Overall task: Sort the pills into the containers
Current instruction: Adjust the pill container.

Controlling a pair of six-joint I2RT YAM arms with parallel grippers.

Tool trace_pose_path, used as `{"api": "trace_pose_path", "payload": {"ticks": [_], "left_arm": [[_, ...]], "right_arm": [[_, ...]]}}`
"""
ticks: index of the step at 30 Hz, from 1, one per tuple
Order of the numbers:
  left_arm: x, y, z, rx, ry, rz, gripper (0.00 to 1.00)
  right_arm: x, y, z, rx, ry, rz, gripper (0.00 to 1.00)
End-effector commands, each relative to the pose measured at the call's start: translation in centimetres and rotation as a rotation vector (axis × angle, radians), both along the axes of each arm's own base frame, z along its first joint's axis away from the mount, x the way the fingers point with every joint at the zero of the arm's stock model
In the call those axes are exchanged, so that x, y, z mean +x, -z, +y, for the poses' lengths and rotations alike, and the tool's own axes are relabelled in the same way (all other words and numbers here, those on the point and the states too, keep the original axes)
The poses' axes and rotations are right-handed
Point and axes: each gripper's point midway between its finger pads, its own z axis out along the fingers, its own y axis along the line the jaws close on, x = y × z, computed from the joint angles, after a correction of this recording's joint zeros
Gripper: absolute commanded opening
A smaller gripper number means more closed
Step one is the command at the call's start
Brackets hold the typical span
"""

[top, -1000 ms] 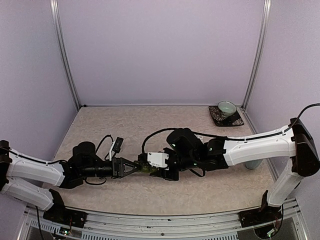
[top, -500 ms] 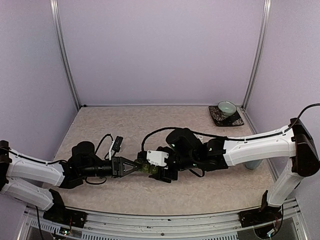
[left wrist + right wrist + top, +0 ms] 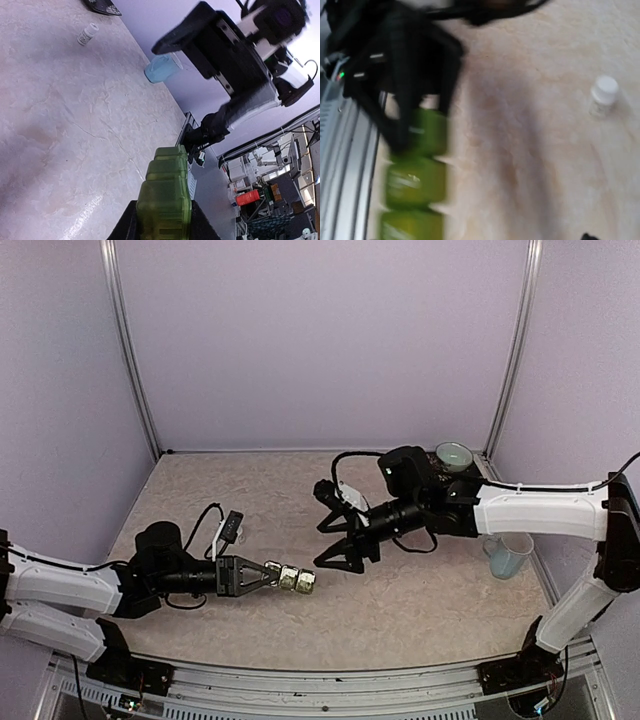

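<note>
Left jaws clamp containers [image 3: 291,580]; white bottle [image 3: 603,95] only in wrist views

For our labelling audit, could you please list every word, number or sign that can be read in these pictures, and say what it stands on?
No text can be read in any view.
Label on the white bottle: too small to read.
Lids of the green pill container: any marks are blurred in the right wrist view, none legible.
Print on the red box in the background clutter: too small to read.
</note>
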Motion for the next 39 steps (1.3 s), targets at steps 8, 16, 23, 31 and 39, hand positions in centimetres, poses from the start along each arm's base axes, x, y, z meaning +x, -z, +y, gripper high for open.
{"api": "trace_pose_path", "payload": {"ticks": [8, 16, 23, 31, 39], "left_arm": [[-1.6, -1.4, -0.6, 0.024, 0.132, -0.112, 0.25], [-1.3, -2.1, -0.4, 0.013, 0.104, -0.138, 0.25], [-1.9, -1.7, -1.2, 0.017, 0.142, -0.123, 0.25], [-2.5, -1.6, -1.6, 0.019, 0.17, -0.12, 0.25], [-2.7, -1.5, -1.8, 0.026, 0.19, -0.122, 0.25]], "right_arm": [[-4.0, 1.6, -0.3, -0.075, -0.295, 0.431, 0.86], [-4.5, 1.8, 1.0, -0.058, -0.304, 0.477, 0.86], [-6.1, 2.7, 3.0, -0.099, -0.367, 0.497, 0.85], [-7.0, 3.7, 3.6, -0.166, -0.415, 0.507, 0.78], [-7.3, 4.8, 3.6, -0.195, -0.432, 0.535, 0.68]]}}
